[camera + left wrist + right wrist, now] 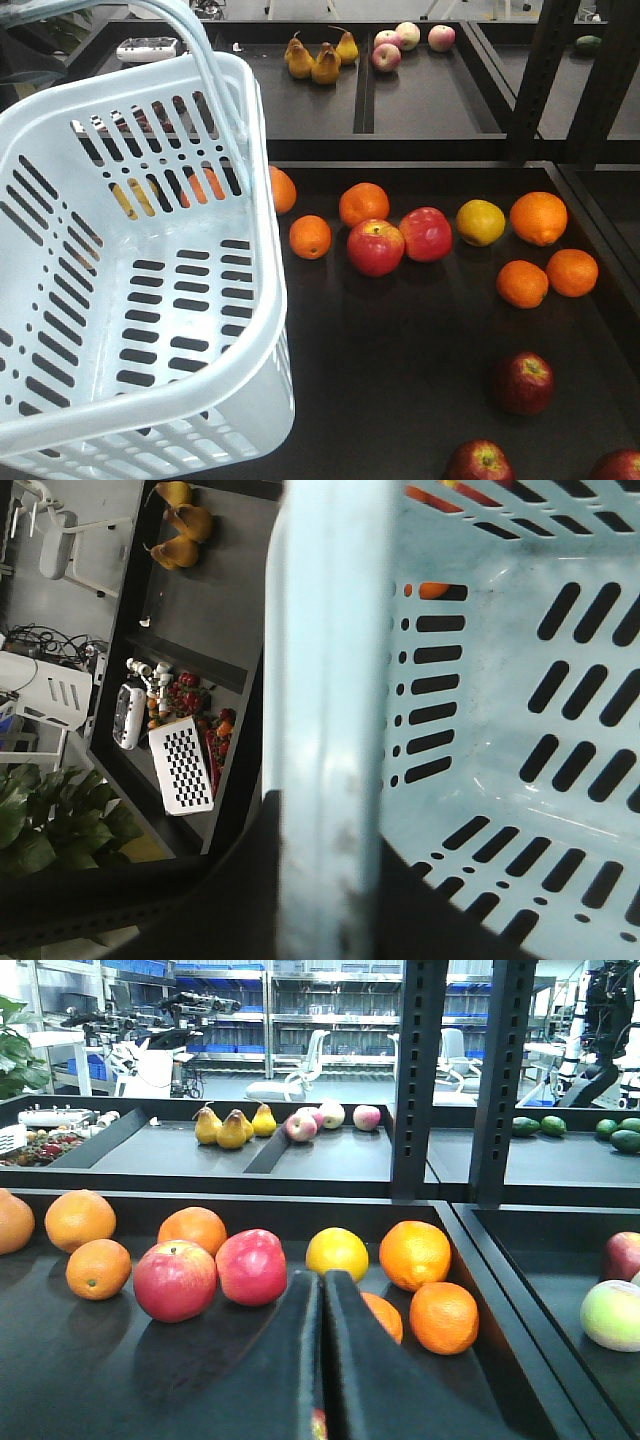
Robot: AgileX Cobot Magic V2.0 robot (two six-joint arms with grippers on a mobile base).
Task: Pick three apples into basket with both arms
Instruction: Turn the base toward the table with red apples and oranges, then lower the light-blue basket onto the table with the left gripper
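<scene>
Basket (275,300) held by handle (330,680) in clenched left jaws; right jaws pressed together; three dark apples (522,383) seen on worktop (400,350)

Pale blue slotted basket (274,300) raised at left, tilted, empty, handle up. Three dark red glossy apples (523,382) lying apart at front right, outside it.

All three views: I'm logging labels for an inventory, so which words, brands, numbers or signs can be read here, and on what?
None can be read.
Basket: no label shows on it.
Checkered board: only black and white squares, no writing.
White device: too small to tell any marking.
Blue bins on the far shelves: too far and blurred to read.
</scene>
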